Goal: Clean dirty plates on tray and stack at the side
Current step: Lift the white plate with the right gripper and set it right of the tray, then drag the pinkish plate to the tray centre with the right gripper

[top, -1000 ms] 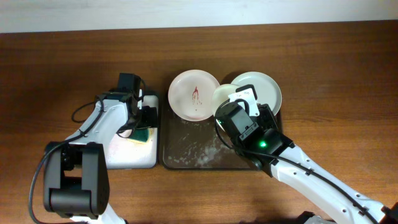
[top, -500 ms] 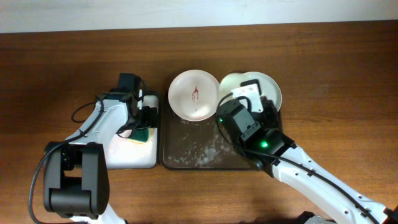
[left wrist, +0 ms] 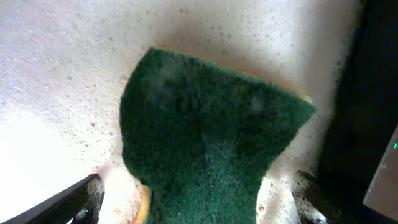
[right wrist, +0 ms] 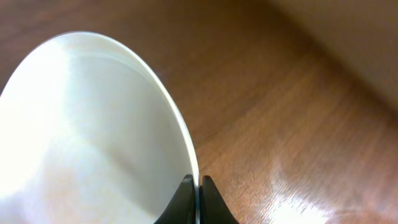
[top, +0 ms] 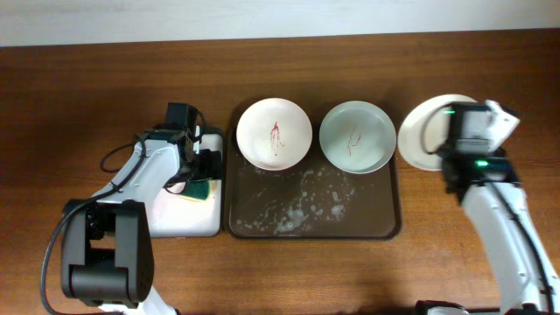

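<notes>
- Right tool [right wrist: 196,198]: tips closed on the rim of the held plate [right wrist: 93,137]. The right wrist view shows its face white with no smear, tilted above the wood counter [right wrist: 280,93]. Whether it touches the counter cannot be told.
- Left tool [left wrist: 199,208]: fingers [left wrist: 81,200] spread wide to either side of the green sponge [left wrist: 211,149], with a gap on both sides. The left wrist view shows foam all around. Overhead, the arm hides most of the sponge.
- The sponge lies in the small white tray [top: 184,219], just left of the brown tray [top: 262,229].
- Brown tray: soapy wet patches across the near and middle floor.
- Far end of the brown tray: the left plate [top: 274,133] and the middle plate [top: 356,137] sit side by side, each with a thin red smear.
- Overhead, the held plate is right of the brown tray and outside it, its right edge covered by the wrist.
</notes>
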Motion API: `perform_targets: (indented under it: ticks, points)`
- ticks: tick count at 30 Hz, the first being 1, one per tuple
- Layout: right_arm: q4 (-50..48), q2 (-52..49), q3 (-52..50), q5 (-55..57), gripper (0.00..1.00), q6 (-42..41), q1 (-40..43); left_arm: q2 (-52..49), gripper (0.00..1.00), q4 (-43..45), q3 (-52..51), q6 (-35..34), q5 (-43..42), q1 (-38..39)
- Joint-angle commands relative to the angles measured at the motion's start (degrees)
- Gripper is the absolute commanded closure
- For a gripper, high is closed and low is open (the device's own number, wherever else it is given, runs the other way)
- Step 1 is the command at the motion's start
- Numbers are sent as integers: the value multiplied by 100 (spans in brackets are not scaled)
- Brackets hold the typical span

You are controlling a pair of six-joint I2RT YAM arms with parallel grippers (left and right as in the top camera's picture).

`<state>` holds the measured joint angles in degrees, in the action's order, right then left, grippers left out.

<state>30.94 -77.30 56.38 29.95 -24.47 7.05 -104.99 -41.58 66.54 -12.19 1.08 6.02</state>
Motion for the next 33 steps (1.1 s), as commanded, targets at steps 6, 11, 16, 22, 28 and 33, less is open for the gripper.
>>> perform_targets:
  ticks: [6,11,16,22,28,33]
  points:
    - [138,-885,90,-2334,96,-199,2398,157,5,-17,79,9,11,-17]
    - [-125,-1235,101,-3825,55,367,2411,157,5,-13,79,9,11,-17]
    - [691,-1233,1185,-5799,52,1899,977,157,5,-11,79,9,13,-17]
    - [1727,-1456,2691,-5062,51,2752,-1263,157,5,-11,79,9,13,-17]
    - [1296,-3005,3748,-4553,51,2894,-2216,157,5,-11,79,9,-4,-17]
    - [385,-4317,3748,-4271,54,2824,-2538,157,5,-9,79,9,-4,-17]
